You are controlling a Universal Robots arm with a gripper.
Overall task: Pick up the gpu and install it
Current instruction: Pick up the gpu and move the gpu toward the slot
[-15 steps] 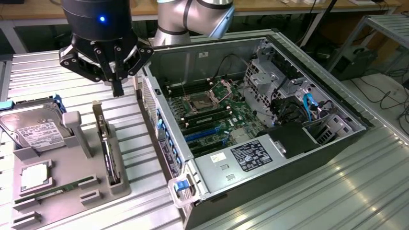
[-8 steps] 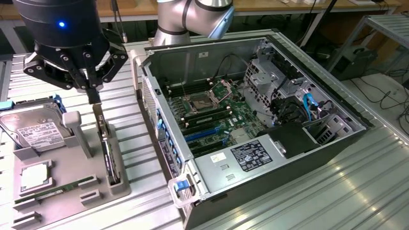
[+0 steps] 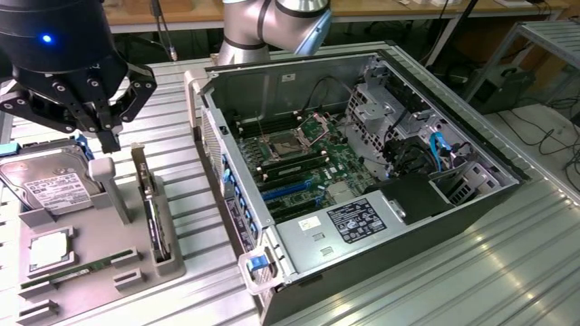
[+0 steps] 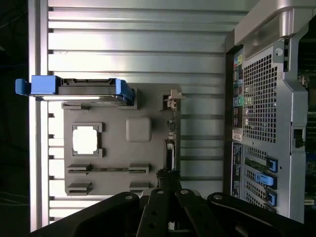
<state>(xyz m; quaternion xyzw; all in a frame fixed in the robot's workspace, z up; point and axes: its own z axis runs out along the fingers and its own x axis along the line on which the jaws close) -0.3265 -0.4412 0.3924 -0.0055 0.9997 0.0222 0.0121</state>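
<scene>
We see a ribbed metal worktop point(image 3: 507, 272) in a workshop, with cables point(image 3: 544, 136) on the floor beyond it. An open computer case point(image 3: 363, 163) lies mid-worktop. Near the worktop's edge at the exterior view's left, a grey tray point(image 3: 109, 234) holds the gpu point(image 3: 156, 224) standing on edge. Above the tray hangs the gripper point(image 3: 111, 142), drawn to a narrow tip and empty.

Exterior view: even overhead light, moderate brightness. Glare streaks the ribbed tabletop point(image 3: 517, 272) at the exterior view's right. The case point(image 3: 299, 234) interior sits in shade. Wrist view: strong glare. The tabletop and the square chip point(image 4: 86, 139) wash out white, and the gripper point(image 4: 168, 177) reads as a dark silhouette.
</scene>
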